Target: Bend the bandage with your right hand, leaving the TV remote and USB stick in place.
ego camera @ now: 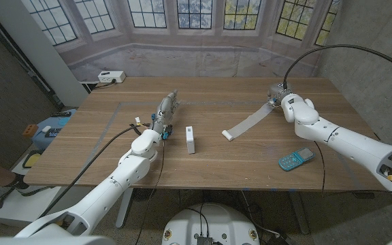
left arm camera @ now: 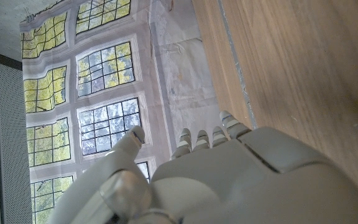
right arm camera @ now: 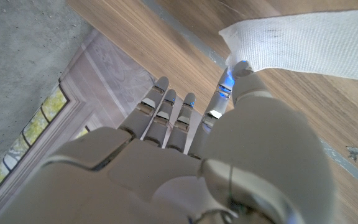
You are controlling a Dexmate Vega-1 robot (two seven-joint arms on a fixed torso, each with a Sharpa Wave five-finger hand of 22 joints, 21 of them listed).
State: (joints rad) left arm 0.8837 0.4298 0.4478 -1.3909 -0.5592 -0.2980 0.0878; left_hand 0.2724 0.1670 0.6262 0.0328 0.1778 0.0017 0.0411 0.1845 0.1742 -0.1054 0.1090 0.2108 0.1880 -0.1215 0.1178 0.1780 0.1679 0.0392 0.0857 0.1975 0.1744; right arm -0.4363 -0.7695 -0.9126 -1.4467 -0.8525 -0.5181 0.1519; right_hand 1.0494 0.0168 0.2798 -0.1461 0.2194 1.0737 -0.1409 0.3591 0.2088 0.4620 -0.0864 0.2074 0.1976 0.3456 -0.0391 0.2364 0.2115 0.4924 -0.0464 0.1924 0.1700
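A long white bandage (ego camera: 247,123) runs slantwise across the wooden table (ego camera: 216,167). Its near end lies rolled on the wood and its far end rises to my right hand (ego camera: 278,94). That hand pinches the far end between thumb and a finger; the right wrist view shows the woven strip (right arm camera: 303,42) leaving the thumb tip (right arm camera: 242,68). The white USB stick (ego camera: 191,139) lies left of the bandage. The blue-grey TV remote (ego camera: 296,159) lies near the front edge, under my right forearm. My left hand (ego camera: 165,112) stands beside the USB stick, fingers (left arm camera: 204,138) apart, holding nothing.
A white power strip (ego camera: 111,77) sits at the table's back left corner. A cable (ego camera: 107,139) trails along my left arm. Off the table's left edge stands a blue device (ego camera: 50,128). Bare wood lies between the bandage and the remote.
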